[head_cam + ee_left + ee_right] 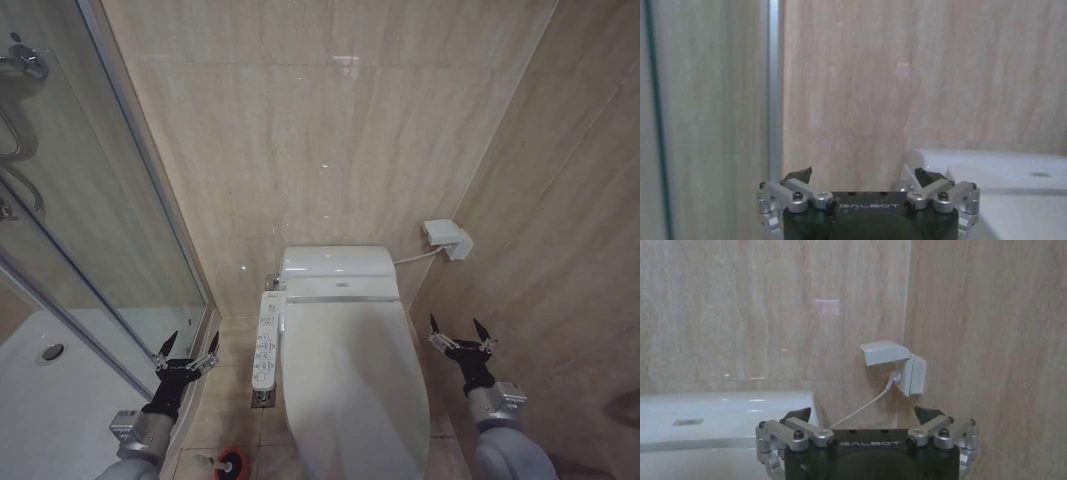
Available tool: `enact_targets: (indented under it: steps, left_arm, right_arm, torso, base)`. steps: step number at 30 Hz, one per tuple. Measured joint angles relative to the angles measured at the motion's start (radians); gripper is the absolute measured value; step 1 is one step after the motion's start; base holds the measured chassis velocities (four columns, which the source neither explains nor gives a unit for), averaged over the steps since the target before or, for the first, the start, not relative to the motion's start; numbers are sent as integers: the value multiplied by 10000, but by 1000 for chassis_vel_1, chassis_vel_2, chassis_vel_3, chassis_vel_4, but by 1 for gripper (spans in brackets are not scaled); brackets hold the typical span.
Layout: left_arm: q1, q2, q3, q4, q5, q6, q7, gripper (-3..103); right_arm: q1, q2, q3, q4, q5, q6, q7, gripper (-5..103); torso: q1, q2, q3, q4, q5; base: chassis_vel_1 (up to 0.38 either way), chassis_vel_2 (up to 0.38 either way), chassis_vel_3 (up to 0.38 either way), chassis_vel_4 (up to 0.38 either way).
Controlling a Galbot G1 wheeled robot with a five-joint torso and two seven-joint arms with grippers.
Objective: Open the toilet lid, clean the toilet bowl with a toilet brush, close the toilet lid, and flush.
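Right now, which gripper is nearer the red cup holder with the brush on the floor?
Left. The left gripper hovers open beside the glass shower wall, left of the closed glossy white oval toilet lid. The right gripper is across the lid, by the wall.

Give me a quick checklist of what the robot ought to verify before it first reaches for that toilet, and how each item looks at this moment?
1. Toilet lid down and unobstructed for lifting: ok, it lies flat over the toilet bowl.
2. Left gripper free to grasp: ok, open and holding nothing, beside the glass shower wall.
3. Right gripper free: ok, open and holding nothing, near the side wall.
4. Toilet brush at hand: ok, on the floor by the left arm.
5. Strap on the lid's edge: cannot tell.
6. Button panel reachable for flushing: ok, uncovered along the bowl's left side.
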Motion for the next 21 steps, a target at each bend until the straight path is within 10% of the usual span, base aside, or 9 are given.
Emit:
enact_targets:
  steps: [21]
  left_arm:
    - [-669,466,-515,547,-435,-815,423,100]
  right_arm:
    - [0,0,-1,0,0,0,0,100]
  torso:
    - [0,0,0,0,-2]
  base:
    - [0,0,0,0]
